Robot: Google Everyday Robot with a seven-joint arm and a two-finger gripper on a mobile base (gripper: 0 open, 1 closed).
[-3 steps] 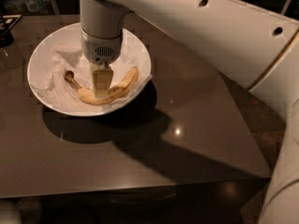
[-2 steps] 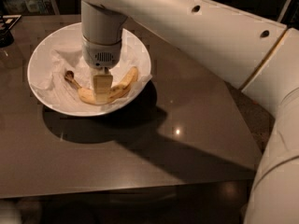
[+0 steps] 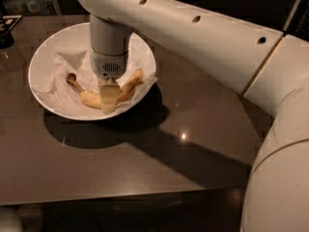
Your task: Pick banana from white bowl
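A dark glossy brown table carries a wide, shallow white bowl lined with crumpled paper. In the bowl lies a curved yellow banana with a dark brown stem tip. The cream two-finger gripper stands on the banana's middle; its grip cannot be told.

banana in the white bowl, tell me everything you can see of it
The banana is a single curved yellow fruit with brownish patches and a dark brown stem tip at its upper left end. It lies flat on crumpled white paper towel inside the white bowl, toward the bowl's near right side. The gripper hangs from above right at its middle and hides that part, so only the two ends show.
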